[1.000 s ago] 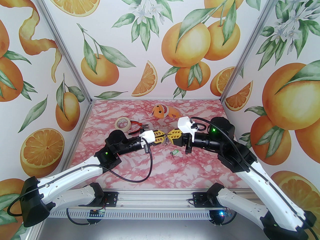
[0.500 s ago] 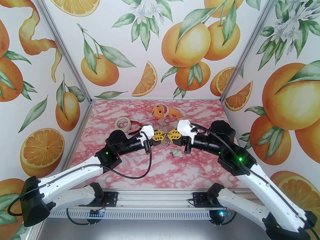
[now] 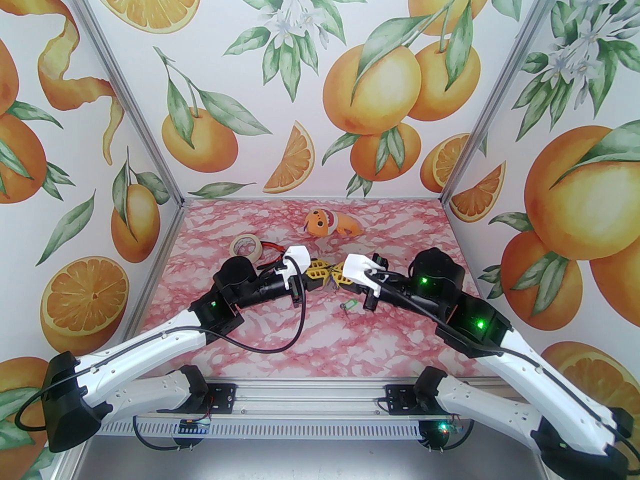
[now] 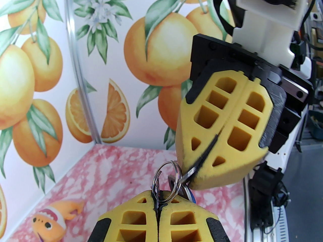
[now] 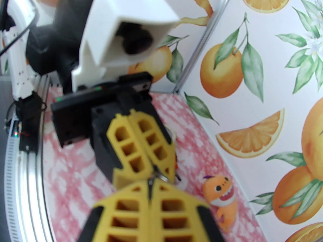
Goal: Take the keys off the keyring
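Nearest us, around the middle of the table (image 3: 310,333), we see the green key tag (image 3: 348,304) lying flat and free of both arms. Just beyond and above it, the left gripper (image 3: 325,270) and right gripper (image 3: 335,273) meet tip to tip. From the left wrist we see the left jaws clenched on the foot of a silver split ring (image 4: 180,178), which stands up out of their seam. The right jaws are clenched too, on a key (image 4: 189,175), a thin dark strip seen edge-on whose tip threads through that ring. A sliver of the blue key tag (image 4: 192,198) shows just behind the ring. Farther off, toward the far left, lie a tape roll (image 3: 246,246) and red-handled pliers (image 3: 271,247). An orange plush toy (image 3: 327,222) sits by the far edge.
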Controlling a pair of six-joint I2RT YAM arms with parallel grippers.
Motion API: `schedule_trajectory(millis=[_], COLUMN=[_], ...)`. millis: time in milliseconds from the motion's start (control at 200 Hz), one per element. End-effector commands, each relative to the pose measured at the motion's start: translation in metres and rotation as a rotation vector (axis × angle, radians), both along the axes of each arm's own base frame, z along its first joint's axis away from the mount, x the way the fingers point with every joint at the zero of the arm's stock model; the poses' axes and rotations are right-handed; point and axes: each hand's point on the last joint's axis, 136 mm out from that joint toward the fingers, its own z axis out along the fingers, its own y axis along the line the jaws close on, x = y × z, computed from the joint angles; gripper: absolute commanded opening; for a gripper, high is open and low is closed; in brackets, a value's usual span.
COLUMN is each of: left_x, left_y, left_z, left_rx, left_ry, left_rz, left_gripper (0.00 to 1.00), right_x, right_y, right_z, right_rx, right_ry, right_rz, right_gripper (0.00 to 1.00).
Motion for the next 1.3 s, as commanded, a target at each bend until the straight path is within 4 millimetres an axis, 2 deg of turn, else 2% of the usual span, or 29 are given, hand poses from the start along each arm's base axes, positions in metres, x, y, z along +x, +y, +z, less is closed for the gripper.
schedule_trajectory(millis=[0, 30, 140, 230, 295, 375, 440, 816, 916, 1141, 1296], left_x=[0.001, 0.001, -0.003, -0.009, -0.018, -0.026, -0.023, -0.022, -0.030, -0.016, -0.013], left_y=[0.004, 0.005, 0.005, 0.008, 0.012, 0.017, 0.021, 0.022, 0.021, 0.015, 0.014], left_z=[0.040, 0.040, 0.036, 0.030, 0.026, 0.020, 0.019, 0.013, 0.020, 0.031, 0.036], left_rx=[-0.091, -0.097, -0.072, -0.055, -0.062, -0.059, -0.052, -0.041, -0.061, -0.106, -0.138], left_ry=[-0.053, -0.057, -0.081, -0.128, -0.182, -0.252, -0.277, -0.347, -0.370, -0.358, -0.379], left_rz=[0.006, 0.010, 0.000, -0.017, -0.041, -0.059, -0.042, -0.066, -0.109, -0.056, -0.022], left_gripper=[0.12, 0.20, 0.31, 0.35, 0.42, 0.47, 0.50, 0.50, 0.51, 0.52, 0.49], right_x=[0.004, 0.005, 0.005, 0.004, 0.002, 0.000, -0.004, -0.005, -0.002, 0.000, 0.002], right_y=[0.005, 0.006, 0.007, 0.005, 0.002, 0.001, 0.000, -0.007, -0.007, -0.004, -0.004], right_z=[-0.032, -0.029, -0.009, 0.009, 0.020, 0.027, 0.031, 0.044, 0.040, 0.037, 0.033], right_rx=[-0.110, -0.096, 0.001, 0.093, 0.153, 0.195, 0.216, 0.324, 0.321, 0.342, 0.343], right_ry=[0.061, 0.063, 0.089, 0.168, 0.239, 0.299, 0.337, 0.488, 0.504, 0.528, 0.538], right_rz=[-0.024, -0.027, -0.012, 0.051, 0.109, 0.155, 0.190, 0.291, 0.290, 0.303, 0.293], right_gripper=[0.00, 0.00, 0.00, 0.00, 0.00, 0.00, 0.00, 0.00, 0.00, 0.00, 0.00])
